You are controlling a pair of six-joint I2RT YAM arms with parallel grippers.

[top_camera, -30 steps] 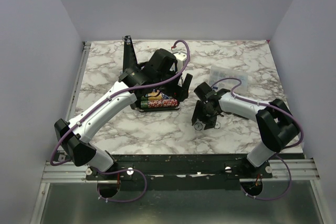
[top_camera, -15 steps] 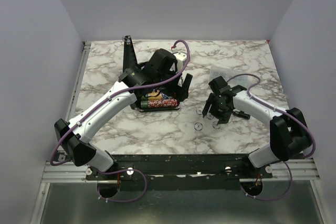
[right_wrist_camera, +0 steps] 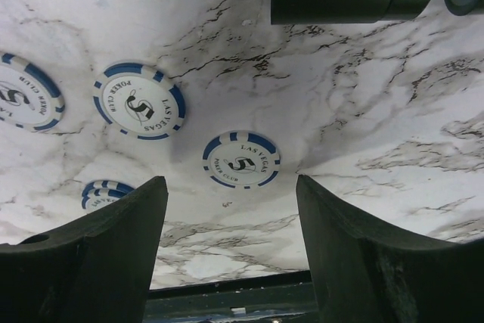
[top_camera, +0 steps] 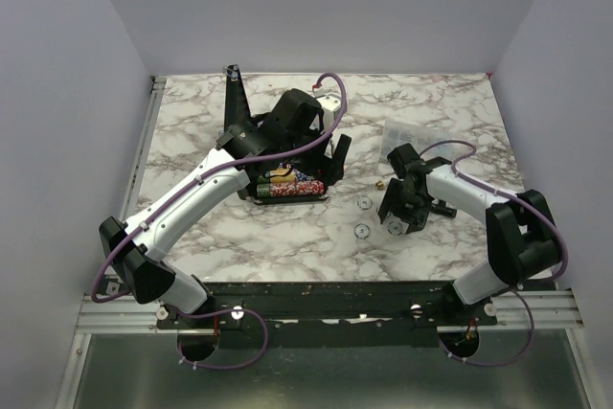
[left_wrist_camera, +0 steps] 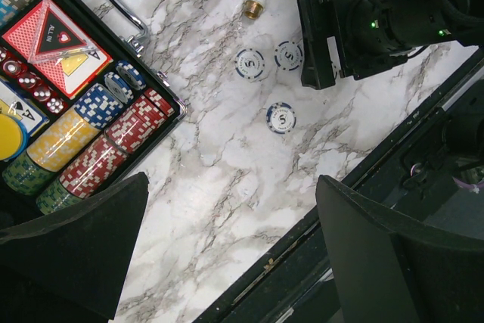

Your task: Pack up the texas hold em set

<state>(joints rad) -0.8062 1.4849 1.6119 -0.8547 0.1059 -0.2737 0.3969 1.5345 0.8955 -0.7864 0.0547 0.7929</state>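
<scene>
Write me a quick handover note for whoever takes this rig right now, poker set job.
Left gripper: open, empty, by the open case.
Right gripper: open, empty, above loose blue-white chips on the table.
Done: chip rows and cards sit in the case.
Left: at least three loose chips to put in, then close the case.

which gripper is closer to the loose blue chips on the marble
Right. The right gripper hovers open just above the loose chips, one framed between its jaws; the left gripper hangs beside the case, clearly farther off.
</scene>
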